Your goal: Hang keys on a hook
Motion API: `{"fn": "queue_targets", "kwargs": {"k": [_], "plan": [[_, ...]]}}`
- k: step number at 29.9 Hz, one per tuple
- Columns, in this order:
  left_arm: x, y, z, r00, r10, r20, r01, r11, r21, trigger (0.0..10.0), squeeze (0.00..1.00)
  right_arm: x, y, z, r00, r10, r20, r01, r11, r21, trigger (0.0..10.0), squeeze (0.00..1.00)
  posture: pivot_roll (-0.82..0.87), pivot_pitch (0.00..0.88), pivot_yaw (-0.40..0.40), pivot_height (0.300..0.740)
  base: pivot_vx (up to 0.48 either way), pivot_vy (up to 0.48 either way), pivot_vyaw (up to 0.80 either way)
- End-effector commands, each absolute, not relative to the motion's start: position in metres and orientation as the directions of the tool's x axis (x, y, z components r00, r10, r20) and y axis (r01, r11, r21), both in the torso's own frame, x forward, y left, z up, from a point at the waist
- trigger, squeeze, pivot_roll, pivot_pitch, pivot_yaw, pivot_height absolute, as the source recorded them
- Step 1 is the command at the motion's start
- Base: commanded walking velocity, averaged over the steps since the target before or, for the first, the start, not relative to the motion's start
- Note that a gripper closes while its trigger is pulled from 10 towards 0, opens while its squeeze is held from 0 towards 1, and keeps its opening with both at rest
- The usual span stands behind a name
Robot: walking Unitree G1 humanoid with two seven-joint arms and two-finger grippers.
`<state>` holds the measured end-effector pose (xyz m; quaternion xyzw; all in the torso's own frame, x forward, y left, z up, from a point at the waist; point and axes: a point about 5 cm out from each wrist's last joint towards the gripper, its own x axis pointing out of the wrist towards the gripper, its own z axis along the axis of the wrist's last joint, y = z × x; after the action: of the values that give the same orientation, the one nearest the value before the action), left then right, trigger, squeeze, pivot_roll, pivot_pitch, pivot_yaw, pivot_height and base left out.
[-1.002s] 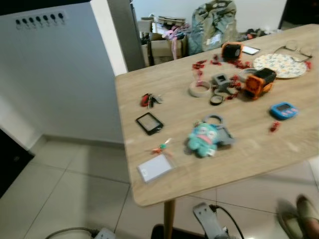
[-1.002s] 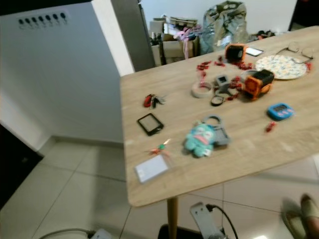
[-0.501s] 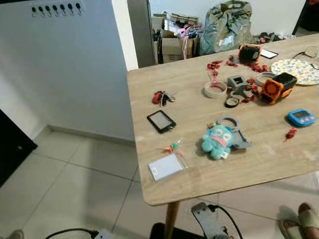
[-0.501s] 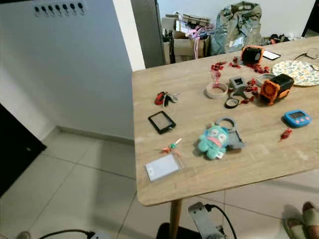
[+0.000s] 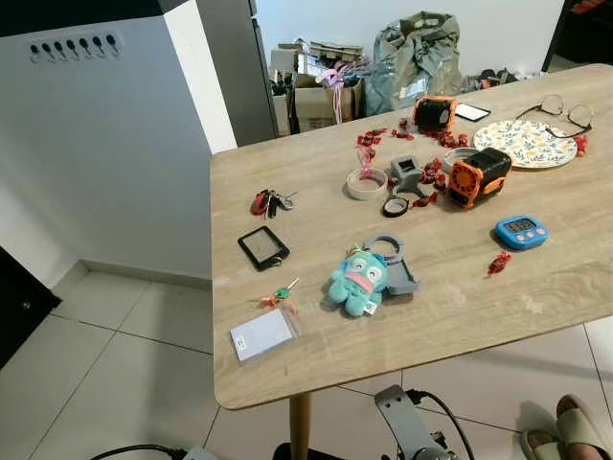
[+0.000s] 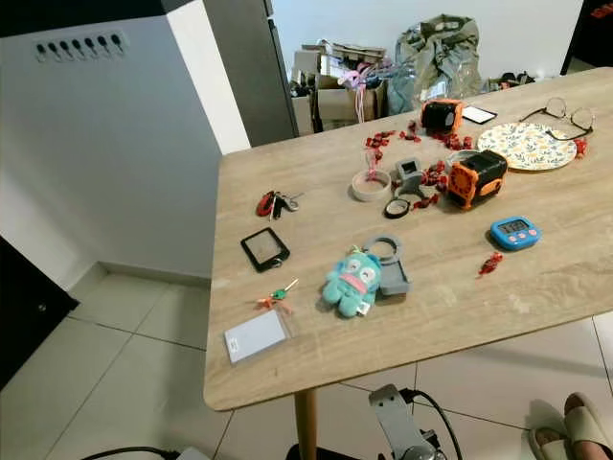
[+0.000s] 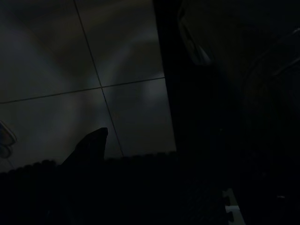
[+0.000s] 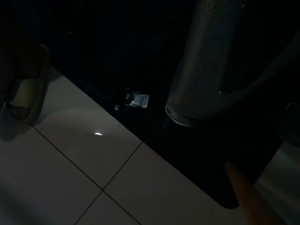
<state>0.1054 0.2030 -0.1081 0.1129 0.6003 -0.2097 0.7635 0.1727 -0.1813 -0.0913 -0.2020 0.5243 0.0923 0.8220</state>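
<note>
A bunch of keys with a red fob (image 5: 268, 201) lies on the wooden table (image 5: 450, 307), near its far left corner. A row of several dark hooks (image 5: 72, 46) sits high on the white wall to the left of the table, well apart from the keys. My left arm hangs idle in the shade; the left wrist view is very dark, with one black fingertip (image 7: 90, 144) over floor tiles. My right arm also hangs idle, and its wrist view looks down at dim tiles and a table leg (image 8: 248, 199).
On the table lie a black card holder (image 5: 263, 246), a white card (image 5: 261, 334), a teal plush toy (image 5: 357, 278), a tape roll (image 5: 366, 183), an orange-black device (image 5: 478, 176), a blue timer (image 5: 521, 230) and a plate (image 5: 528, 142). A person's sandalled foot (image 5: 567, 441) stands at bottom right.
The whole picture has swung and sharpened, so the camera moved. Keys and the other things on the table lie where they were.
</note>
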Motion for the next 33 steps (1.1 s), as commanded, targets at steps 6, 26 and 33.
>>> {"fn": "queue_targets", "kwargs": {"k": [6,26,33], "plan": [[0.104,0.207,-0.109,0.26,-0.113,-0.959,0.316,0.949,-0.026,10.0,0.0,0.144,-0.189,-0.102,0.333,-0.151,-0.931,-0.3,0.919,-0.256,10.0,0.0,-0.13,0.087,0.123,0.74,0.0,0.0,0.0],[0.156,0.324,-0.043,0.747,0.264,-0.611,-0.402,0.91,-0.098,10.0,0.0,0.144,-0.192,-0.102,0.327,-0.18,-0.928,-0.337,0.895,-0.292,10.0,0.0,-0.11,0.093,0.099,0.74,0.0,0.0,0.0],[0.202,0.346,0.011,0.946,0.167,-0.278,-0.247,0.928,-0.279,10.0,0.0,0.144,-0.192,-0.102,0.324,-0.16,-0.933,-0.365,0.888,-0.279,10.0,0.0,-0.08,0.085,0.08,0.74,0.0,0.0,0.0]]}}
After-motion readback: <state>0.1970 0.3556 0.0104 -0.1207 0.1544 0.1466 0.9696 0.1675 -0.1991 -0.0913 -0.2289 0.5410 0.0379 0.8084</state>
